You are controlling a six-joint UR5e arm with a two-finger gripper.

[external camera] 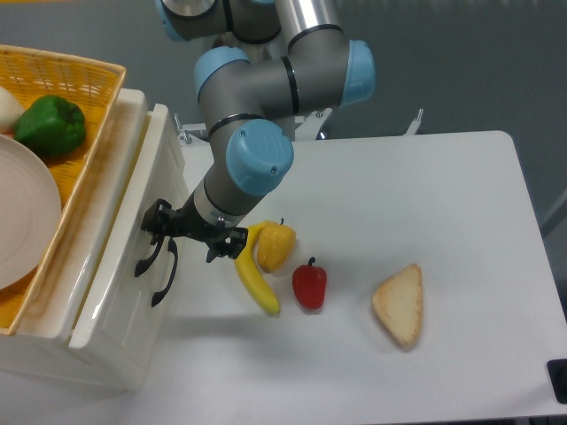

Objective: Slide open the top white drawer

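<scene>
End effector (177, 232) at the handle (151, 252) of the top white drawer (124, 266), left desk (425, 195) edge; fingers wide open. Risk: shallow hook slips off, or elbow sweeps banana (255, 282).
</scene>
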